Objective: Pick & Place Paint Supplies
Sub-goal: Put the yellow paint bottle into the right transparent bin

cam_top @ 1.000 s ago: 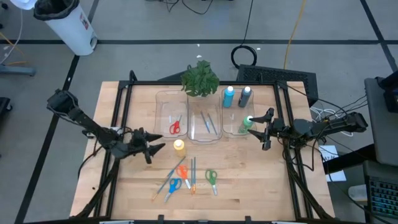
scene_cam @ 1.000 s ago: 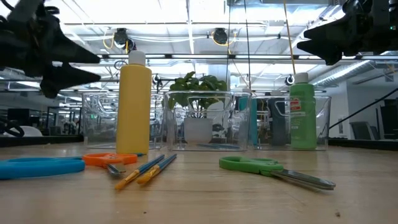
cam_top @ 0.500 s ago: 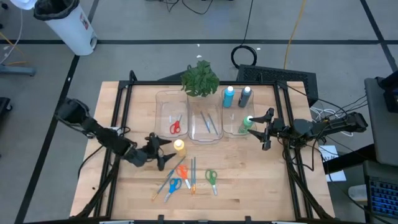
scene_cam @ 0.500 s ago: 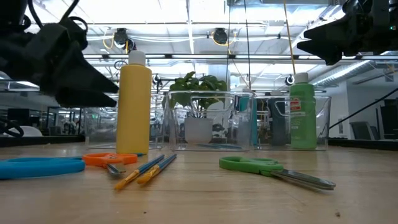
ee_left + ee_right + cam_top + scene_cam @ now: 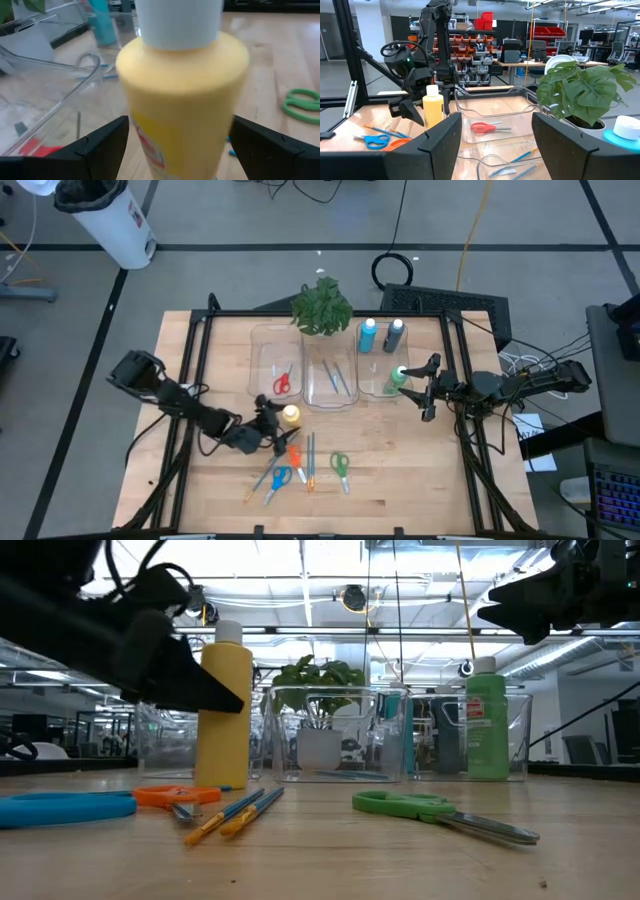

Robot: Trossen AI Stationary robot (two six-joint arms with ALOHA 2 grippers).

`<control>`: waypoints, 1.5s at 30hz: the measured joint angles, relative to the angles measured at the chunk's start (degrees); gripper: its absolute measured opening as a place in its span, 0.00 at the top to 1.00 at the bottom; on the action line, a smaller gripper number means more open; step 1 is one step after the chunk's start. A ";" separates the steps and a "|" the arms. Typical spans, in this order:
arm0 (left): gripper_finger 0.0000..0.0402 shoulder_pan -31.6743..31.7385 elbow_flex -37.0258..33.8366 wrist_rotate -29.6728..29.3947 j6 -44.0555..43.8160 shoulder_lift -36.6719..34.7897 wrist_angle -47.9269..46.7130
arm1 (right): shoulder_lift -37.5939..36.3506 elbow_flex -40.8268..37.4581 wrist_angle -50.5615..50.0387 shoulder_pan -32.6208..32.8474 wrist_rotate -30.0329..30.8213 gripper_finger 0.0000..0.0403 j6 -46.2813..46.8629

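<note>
The yellow paint bottle stands upright on its base on the table, in front of the clear bins. My left gripper is open, level, with one finger on either side of the bottle's body. Orange scissors, blue scissors, green scissors and thin brushes lie flat near the front. Red scissors lie in the left bin and a green bottle stands in the right bin. My right gripper waits open, above the table's right side. My left gripper's fingers flank the yellow bottle's body below its shoulder, coming level from the table's left. I cannot tell whether they touch it. The bottle stands upright on the table.
Three clear bins stand in a row at the back, with brushes in the middle one. A leafy plant stands behind them, and a light blue bottle and a dark blue bottle stand in the right one. Bare wood lies at the front right.
My left gripper has swung down and toward the table's right, rolling as it went, and has come around the yellow bottle. The bottle has shifted slightly toward the table's right and stays upright. My right arm has kept still.
</note>
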 joint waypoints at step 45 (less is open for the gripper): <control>0.57 4.06 1.83 10.04 -4.38 -4.73 0.15 | 0.00 0.00 0.01 0.00 0.00 0.42 0.44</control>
